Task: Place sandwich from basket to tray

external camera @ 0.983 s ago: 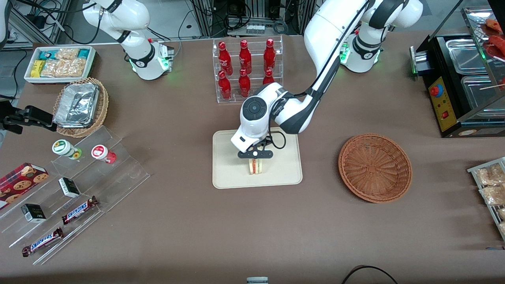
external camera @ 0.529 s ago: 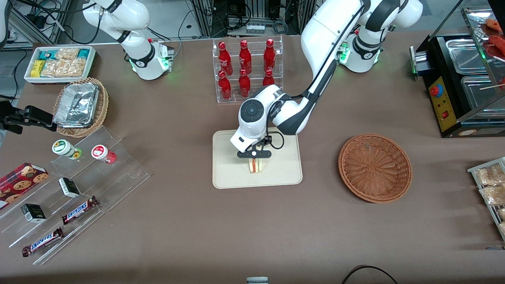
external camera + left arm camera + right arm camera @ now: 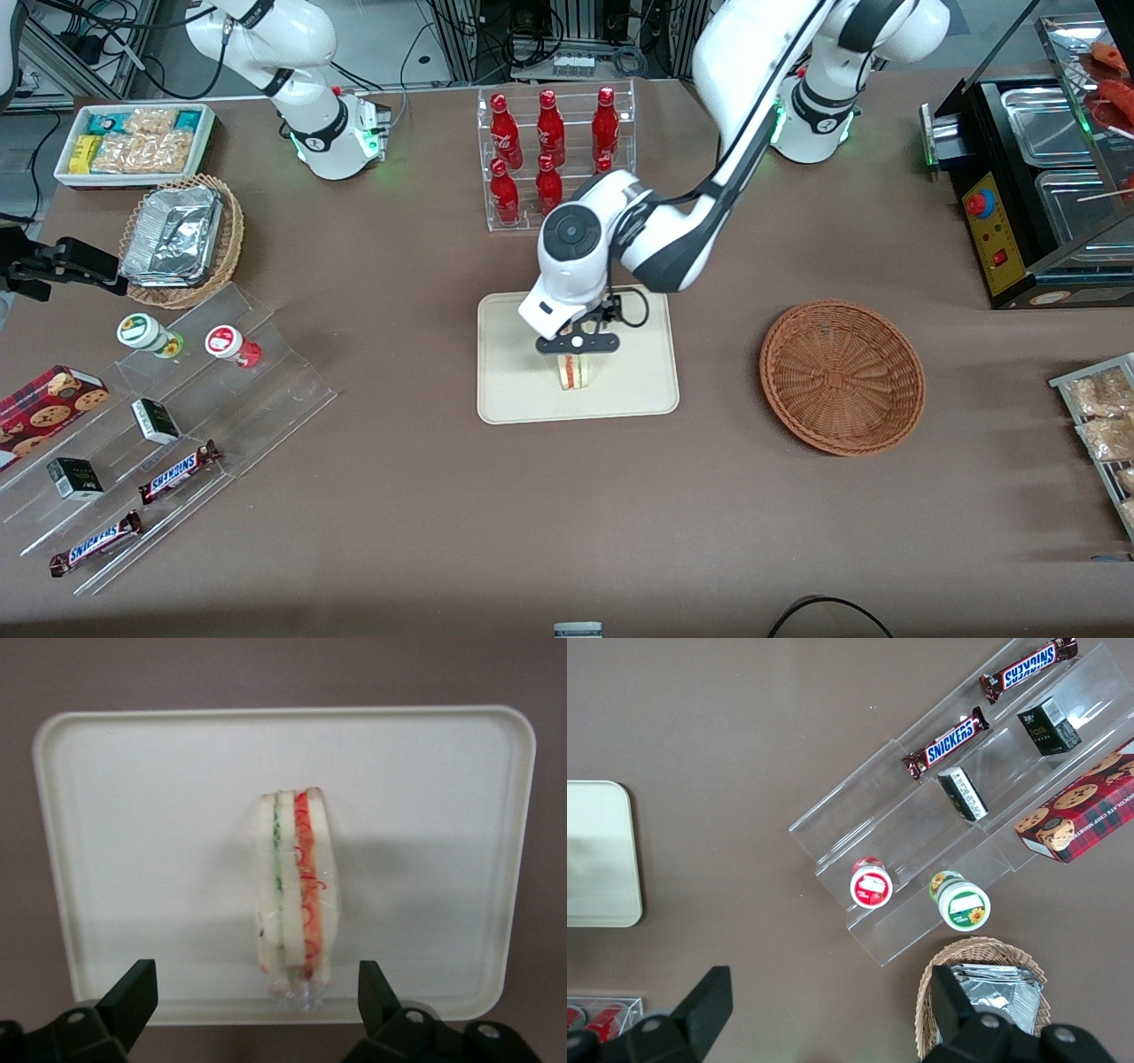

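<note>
Now, taking things from biggest to smallest: my arm reaches over the middle of the table so that my gripper (image 3: 577, 346) hangs straight above the tray (image 3: 514, 390), where the load belongs. The basket (image 3: 842, 377) sits well apart, off to one side of the tray, and holds nothing I can see; I judge its part in the job is over. The sandwich (image 3: 576, 373) stands on edge on the tray, near the middle, its red and green filling stripes turned up toward my wrist camera. Propped on its crust like that it may tip, so I would lift straight up rather than sideways. My jaws are wide apart, and the sandwich (image 3: 295, 904) lies below and between the two fingertips (image 3: 133, 988), touching neither, with clear tray (image 3: 133, 815) on each side.
</note>
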Controlling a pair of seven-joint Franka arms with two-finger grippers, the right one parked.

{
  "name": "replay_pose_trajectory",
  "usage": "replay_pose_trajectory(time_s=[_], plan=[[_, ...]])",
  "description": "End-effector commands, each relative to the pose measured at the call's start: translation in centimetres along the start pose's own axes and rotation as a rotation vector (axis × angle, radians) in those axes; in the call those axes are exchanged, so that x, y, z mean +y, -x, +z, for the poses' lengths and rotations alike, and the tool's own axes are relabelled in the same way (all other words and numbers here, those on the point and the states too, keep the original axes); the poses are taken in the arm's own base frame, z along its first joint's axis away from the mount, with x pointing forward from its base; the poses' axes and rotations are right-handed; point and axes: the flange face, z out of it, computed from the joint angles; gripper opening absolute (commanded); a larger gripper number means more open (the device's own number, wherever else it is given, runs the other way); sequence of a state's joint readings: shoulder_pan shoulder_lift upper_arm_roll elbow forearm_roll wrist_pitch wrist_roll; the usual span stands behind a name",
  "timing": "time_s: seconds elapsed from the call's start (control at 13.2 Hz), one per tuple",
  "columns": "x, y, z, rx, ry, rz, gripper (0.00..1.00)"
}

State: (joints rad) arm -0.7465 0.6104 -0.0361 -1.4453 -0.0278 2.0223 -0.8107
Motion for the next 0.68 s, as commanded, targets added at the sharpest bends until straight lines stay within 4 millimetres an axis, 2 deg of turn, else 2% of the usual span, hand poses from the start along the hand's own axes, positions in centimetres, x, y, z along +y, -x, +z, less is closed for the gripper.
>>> replay_pose_trajectory(time_s=[0.0, 0.23, 0.3, 0.45, 0.53, 0.61], plan=[[-4.1, -1.2, -6.5, -0.001, -0.003, -0.068, 1.00], [-9.9, -2.6, -13.0, -0.021, -0.021, -0.131, 1.00], [-11.4, -2.5, -14.8, -0.024, -0.030, -0.143, 1.00], [-16.7, -3.7, -18.6, -0.021, -0.038, -0.179, 1.00], [-18.4, -3.5, -20.1, -0.031, -0.047, -0.148, 1.00], [-21.0, -3.6, -21.7, -0.047, -0.056, -0.141, 1.00]])
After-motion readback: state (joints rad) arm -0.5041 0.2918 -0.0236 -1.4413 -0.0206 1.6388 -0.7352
